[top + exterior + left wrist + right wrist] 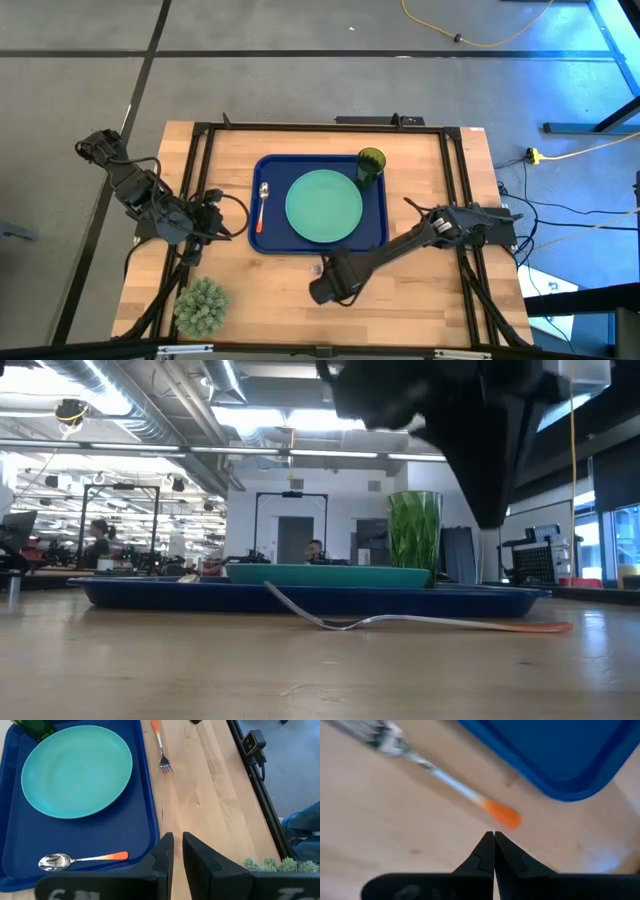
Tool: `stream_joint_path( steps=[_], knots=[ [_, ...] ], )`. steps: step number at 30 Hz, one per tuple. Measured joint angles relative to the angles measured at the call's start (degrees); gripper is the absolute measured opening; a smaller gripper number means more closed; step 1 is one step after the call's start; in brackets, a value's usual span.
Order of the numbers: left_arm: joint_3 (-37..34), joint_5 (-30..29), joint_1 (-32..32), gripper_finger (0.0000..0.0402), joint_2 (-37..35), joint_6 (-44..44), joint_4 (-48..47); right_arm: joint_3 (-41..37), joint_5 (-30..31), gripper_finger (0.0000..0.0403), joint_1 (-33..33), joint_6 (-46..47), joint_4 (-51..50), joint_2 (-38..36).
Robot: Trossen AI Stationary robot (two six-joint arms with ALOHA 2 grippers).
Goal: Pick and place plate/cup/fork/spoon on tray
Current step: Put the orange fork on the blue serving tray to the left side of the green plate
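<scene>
The plate (324, 205), cup (370, 165) and spoon (262, 205) sit on the tray (272, 240). The fork (420, 623) lies on the table at six o'clock from the tray. The right gripper (493, 836) is closed, empty, just beside the fork's handle.

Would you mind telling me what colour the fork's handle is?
Orange, on the fork lying on the table; the right wrist view shows it best.
</scene>
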Motion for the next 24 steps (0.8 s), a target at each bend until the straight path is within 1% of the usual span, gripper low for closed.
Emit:
stream_joint_path(
  steps=[7,13,16,24],
  knots=[
    [0.0,0.0,0.01,0.0033,0.0,-0.04,0.16,-7.8,-0.31,0.0001,-1.52,-5.8,0.05,-0.02],
    [0.0,-0.01,0.0,0.0033,0.0,-0.06,0.18,-13.81,-2.0,0.0001,-1.48,-7.38,2.31,-0.02],
    [0.0,-0.01,-0.01,0.0033,0.0,-0.07,0.18,-15.16,-1.98,0.0001,-1.5,-8.74,2.95,-0.04],
    [0.0,-0.02,-0.01,0.0033,0.0,-0.23,0.18,-18.46,-1.89,0.0,-1.5,-12.31,10.83,-0.27]
  ],
)
